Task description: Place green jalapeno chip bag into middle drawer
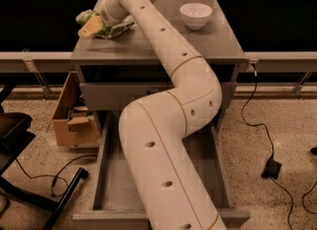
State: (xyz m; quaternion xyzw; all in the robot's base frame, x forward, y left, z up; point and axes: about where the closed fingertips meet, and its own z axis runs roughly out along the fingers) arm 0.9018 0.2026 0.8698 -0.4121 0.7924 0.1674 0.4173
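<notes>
The green jalapeno chip bag [115, 27] lies at the back left of the grey cabinet top [148, 50]. My gripper [92, 25] is down on the bag's left end, with the white arm reaching to it from the lower middle. The middle drawer [111, 184] is pulled out, open, low at the cabinet's front. My arm hides much of its tray.
A white bowl [196, 15] stands at the back right of the cabinet top. A cardboard box [74, 120] sits on the floor left of the cabinet. A black chair base [29, 194] is at the lower left. A cable and power adapter [271, 167] lie on the floor at the right.
</notes>
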